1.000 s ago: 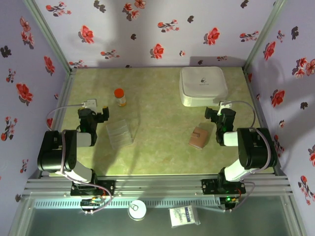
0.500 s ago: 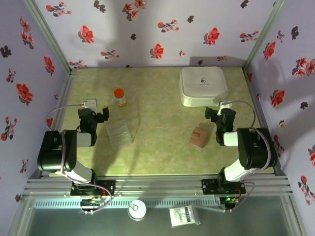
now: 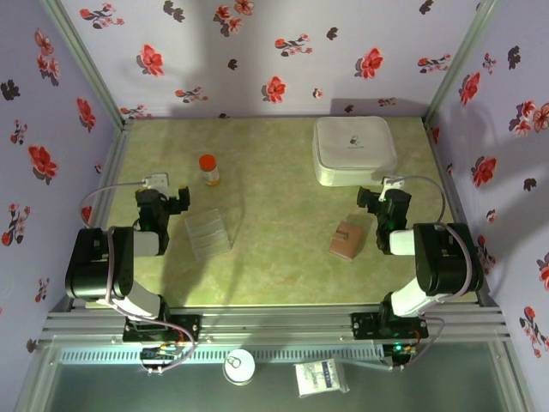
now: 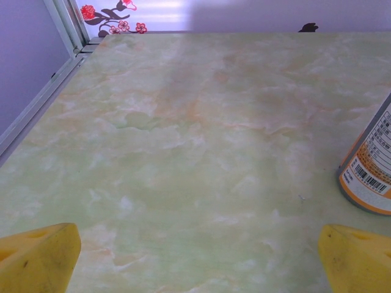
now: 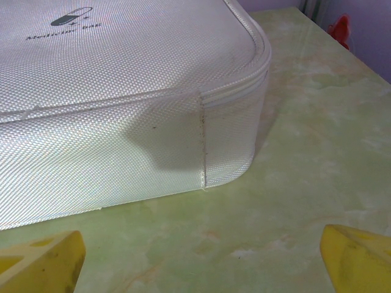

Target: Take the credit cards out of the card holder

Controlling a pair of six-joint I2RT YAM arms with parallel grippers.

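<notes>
The card holder (image 3: 347,239) lies shut on the green marbled table, a small tan-brown wallet just left of my right arm. The credit cards are hidden. My right gripper (image 3: 383,202) rests folded back near its base, to the right of the holder and apart from it. In the right wrist view my right gripper (image 5: 201,262) is open, its yellow fingertips (image 5: 46,259) wide apart over bare table. My left gripper (image 3: 163,199) sits folded back on the left side. In the left wrist view my left gripper (image 4: 198,262) is open too, with nothing between its yellow fingertips (image 4: 40,256).
A big white rounded box (image 3: 353,149) stands at the back right, its near wall (image 5: 122,146) just ahead of the right gripper. An orange-capped bottle (image 3: 208,169) stands ahead of the left gripper, its base (image 4: 369,177) at right. A clear plastic case (image 3: 208,233) lies beside the left arm.
</notes>
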